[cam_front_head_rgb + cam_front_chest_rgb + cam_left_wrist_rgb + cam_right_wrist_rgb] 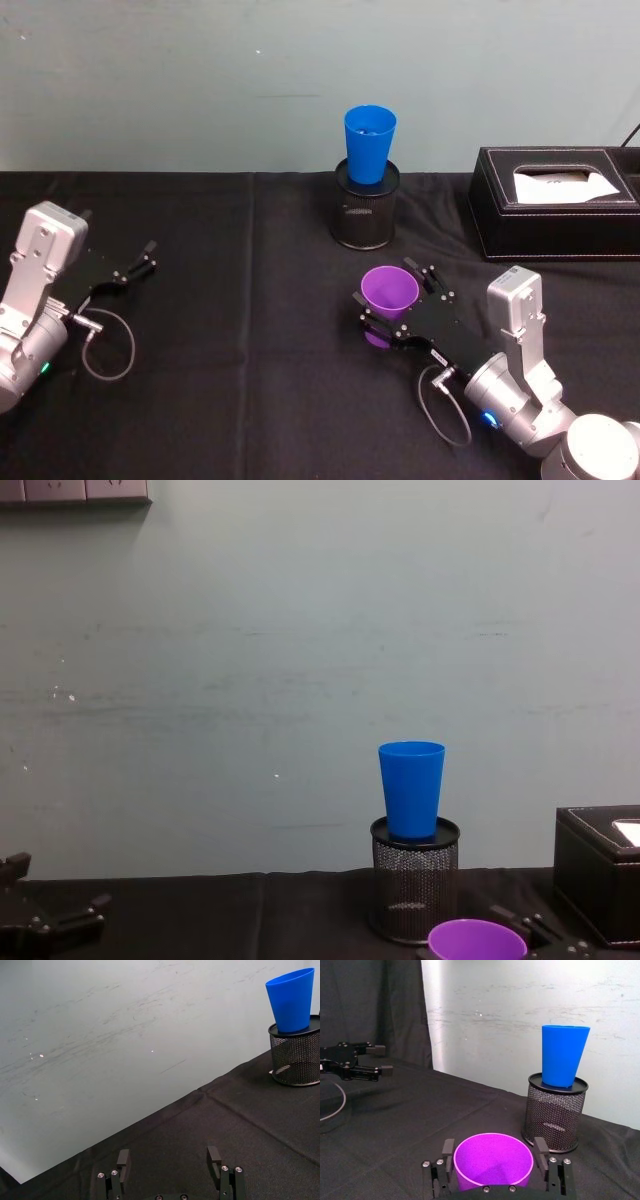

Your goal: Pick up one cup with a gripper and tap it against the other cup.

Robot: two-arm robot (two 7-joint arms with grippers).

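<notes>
At far left, over the black tablecloth (250,300): left gripper (140,263), parked, fingers spread wide with nothing between them, well apart from both cups; seen low in the left wrist view (170,1160) with bare cloth between its two fingers.

Ahead of the right gripper, toward the pale wall (200,80): black mesh pen holder (365,205), upright on the cloth, standing near the wall. Same holder in the right wrist view (554,1112) and chest view (414,885).

On top of that holder: blue cup (369,143), upright, mouth up, base standing on the holder's flat top; well apart from the purple cup. Also in the left wrist view (291,1000), right wrist view (563,1054) and chest view (411,788).

Between the right gripper's fingers: purple cup (388,297), upright, mouth open upward, one finger at each side of its wall. Rim large and close in the right wrist view (492,1161); rim just above the lower edge in the chest view (477,942).

Around the purple cup: right gripper (392,306), open wide and not gripping the cup, low over the cloth; fingers flank the cup in the right wrist view (493,1152).

Right of the holder, beyond the right gripper: black tissue box (500,215), white tissue in its top slot.
</notes>
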